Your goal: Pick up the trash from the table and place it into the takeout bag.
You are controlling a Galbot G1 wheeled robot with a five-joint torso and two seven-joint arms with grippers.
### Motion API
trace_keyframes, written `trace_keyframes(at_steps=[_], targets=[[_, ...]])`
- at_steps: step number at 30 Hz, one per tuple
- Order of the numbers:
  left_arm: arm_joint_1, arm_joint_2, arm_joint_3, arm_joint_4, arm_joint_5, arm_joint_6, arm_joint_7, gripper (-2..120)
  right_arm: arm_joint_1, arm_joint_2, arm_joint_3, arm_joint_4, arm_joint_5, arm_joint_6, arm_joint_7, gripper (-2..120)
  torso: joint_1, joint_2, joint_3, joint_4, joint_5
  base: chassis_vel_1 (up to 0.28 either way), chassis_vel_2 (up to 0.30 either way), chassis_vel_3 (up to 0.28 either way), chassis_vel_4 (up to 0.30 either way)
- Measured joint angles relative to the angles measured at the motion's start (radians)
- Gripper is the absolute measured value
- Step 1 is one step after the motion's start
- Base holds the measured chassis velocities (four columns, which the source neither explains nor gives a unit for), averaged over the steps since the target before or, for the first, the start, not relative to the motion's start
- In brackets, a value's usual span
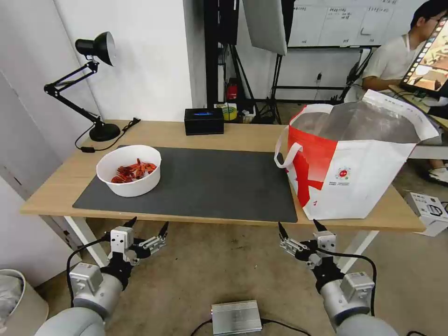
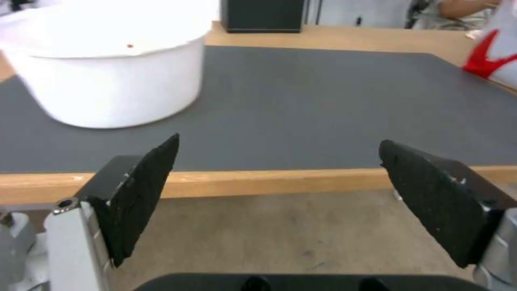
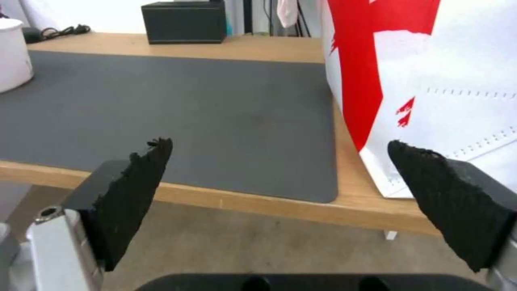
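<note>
The left claw (image 1: 149, 227) hangs in front of the table (image 1: 60, 179), a little higher than its top, short of its near edge, with its fingers spread wide and nothing between them. Just beyond that claw and slightly to its left, the white round bowl of red scraps (image 1: 129, 170) sits on the left end of the dark grey mat (image 1: 210, 184); in the left wrist view the bowl (image 2: 108, 68) stands upright on the mat (image 2: 323, 105), past the wooden table edge (image 2: 269, 182).

The right claw (image 1: 301, 227) hangs at the same height on the other side, also short of the table edge, its fingers spread apart and empty. Just beyond it and a little to its right stands the takeout bag (image 1: 359, 163), upright at the right end of the table, its mouth open and the silver lining showing, its base just clear of the mat's right edge. In the right wrist view the bag (image 3: 431, 81) rises close ahead of the right claw (image 3: 280, 149).

Well beyond both claws, at the far side of the table, rest a black tissue box (image 1: 204, 121) and a black desk lamp (image 1: 95, 84).
</note>
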Motion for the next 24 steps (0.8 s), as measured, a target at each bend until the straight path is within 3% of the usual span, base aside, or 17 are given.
trace_keyframes(at_steps=[12,17,24], targets=[[-0.116,0.12,-0.062,0.039,-0.152,0.054,-0.101,100,0.001,0.0,0.0,0.0,0.001,0.0,0.0,100,0.0,0.0,0.0,0.0,-0.0002,0.0,0.0,0.0,0.0],[-0.241,0.226,-0.045,0.128,-0.25,0.075,-0.169,100,0.001,0.0,0.0,0.0,0.002,0.0,0.0,100,0.0,0.0,0.0,-0.0002,0.0,0.0,0.0,0.0,0.0],[-0.359,0.319,-0.003,0.241,-0.339,0.079,-0.222,100,0.002,0.0,0.0,0.0,0.002,0.0,-0.001,100,0.0,0.0,0.0,-0.0003,-0.0001,0.0,0.0,0.0,0.0]])
